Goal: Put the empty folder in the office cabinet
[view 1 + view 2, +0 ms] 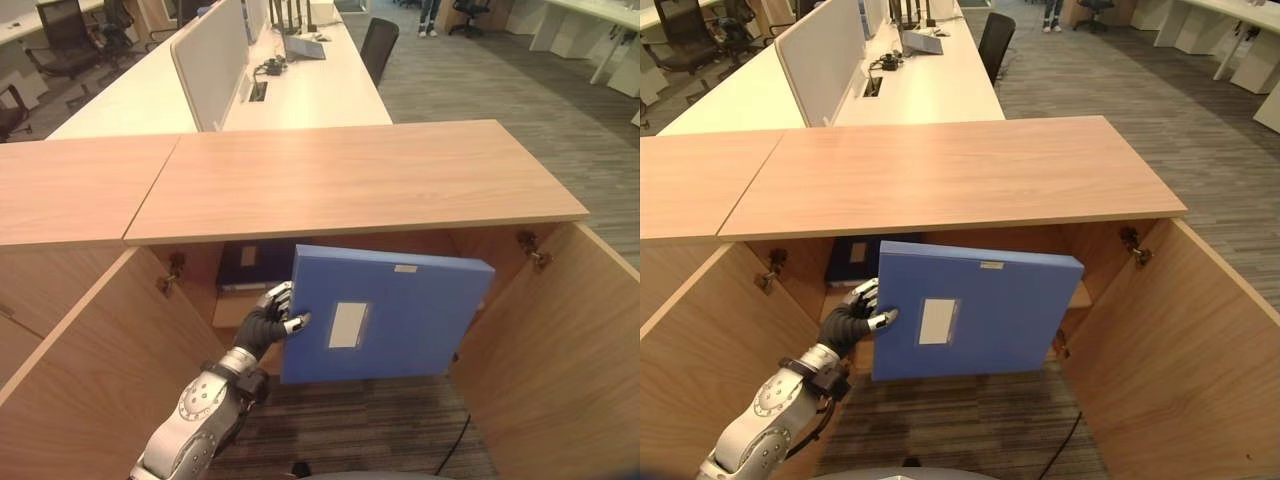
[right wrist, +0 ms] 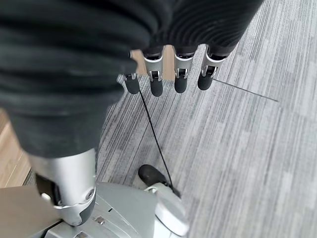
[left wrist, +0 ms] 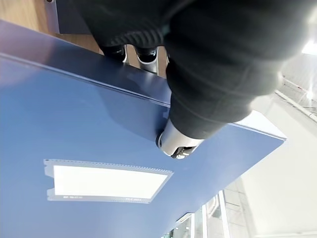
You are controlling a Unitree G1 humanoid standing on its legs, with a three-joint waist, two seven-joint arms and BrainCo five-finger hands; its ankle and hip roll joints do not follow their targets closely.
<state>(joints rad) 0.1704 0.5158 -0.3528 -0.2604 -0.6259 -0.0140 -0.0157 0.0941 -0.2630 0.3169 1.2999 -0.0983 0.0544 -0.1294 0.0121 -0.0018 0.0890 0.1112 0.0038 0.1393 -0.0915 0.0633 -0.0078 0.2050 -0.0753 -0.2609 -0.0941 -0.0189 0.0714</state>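
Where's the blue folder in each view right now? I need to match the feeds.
Left eye view: folder centre, at the open cabinet mouth, left hand pinching its left edge.
Right eye view: folder slightly left of centre.
Left wrist view: its blue face spans the picture.
Right wrist view: carpet beyond the right hand.
Shared landmark: the folder's white label.

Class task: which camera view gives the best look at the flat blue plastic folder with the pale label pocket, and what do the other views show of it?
The left eye view shows the flat blue plastic folder best: its whole front, tilted before the open wooden cabinet, with the left hand pinching its edge. The right eye view shows much the same. The left wrist view shows part of its face, very close. The right wrist view shows carpet.
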